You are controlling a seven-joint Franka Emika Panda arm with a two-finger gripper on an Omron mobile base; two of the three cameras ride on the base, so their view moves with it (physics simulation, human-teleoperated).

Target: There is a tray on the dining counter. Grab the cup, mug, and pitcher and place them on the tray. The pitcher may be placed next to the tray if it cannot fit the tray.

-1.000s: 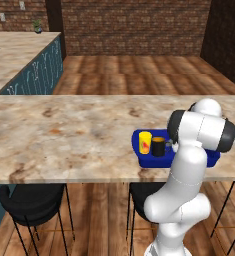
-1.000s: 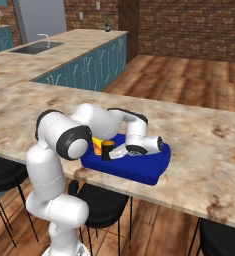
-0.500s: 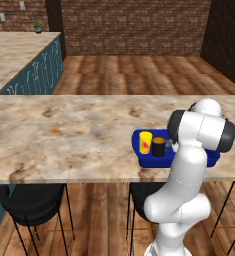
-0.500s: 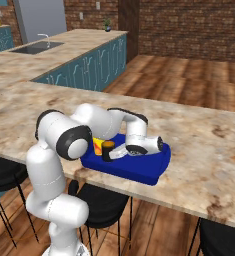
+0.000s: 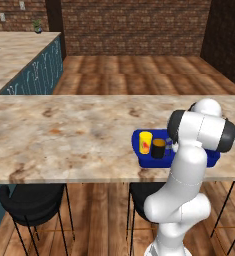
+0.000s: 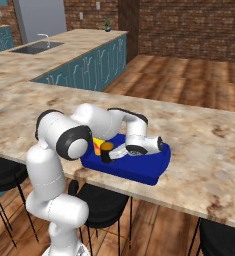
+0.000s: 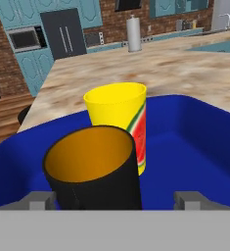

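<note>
The blue tray (image 5: 212,156) (image 6: 141,171) (image 7: 204,142) lies near the front edge of the marbled dining counter (image 5: 64,130) (image 6: 204,150). On it the yellow cup (image 5: 145,142) (image 6: 97,146) (image 7: 121,110) stands upright. Right beside the cup is the black mug (image 5: 158,148) (image 6: 107,152) (image 7: 94,171), its orange inside showing. My gripper (image 6: 120,152) (image 7: 115,200) reaches low over the tray, level with the mug. Its jaws are open, and the fingertips (image 7: 189,200) stand wide on either side of the mug, with a gap on the right. The pitcher is out of view.
Black bar stools (image 5: 31,200) (image 6: 1,172) stand under the counter's front edge. A second counter with a sink (image 6: 39,47) runs at the back left. A paper towel roll stands far off in the hand view.
The jaws have opened and let go of the black mug, which stays upright on the tray next to the cup. The arm has hardly moved.
</note>
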